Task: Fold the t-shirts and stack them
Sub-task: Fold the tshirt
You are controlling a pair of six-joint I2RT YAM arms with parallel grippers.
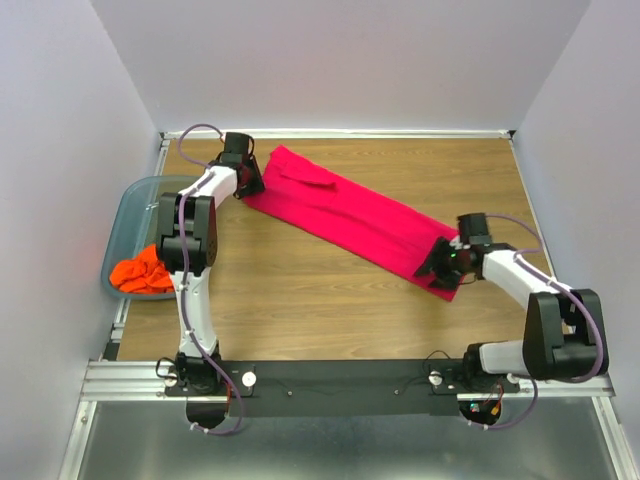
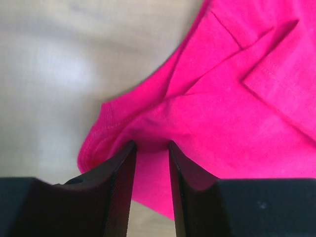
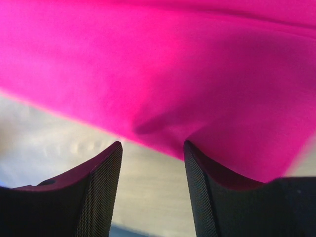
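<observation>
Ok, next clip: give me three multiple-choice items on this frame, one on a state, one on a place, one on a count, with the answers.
1. The pink t-shirt is: A) crumpled in a heap; B) folded into a long narrow band; C) spread fully open.
2. The orange t-shirt lies: A) in the blue-grey bin; B) on the pink t-shirt; C) off to the right.
3. T-shirts in view: A) one; B) two; C) three.
Answers: 1 B, it runs as a diagonal strip across the table; 2 A, it sits bunched at the bin's near end; 3 B, only one pink and one orange show.
</observation>
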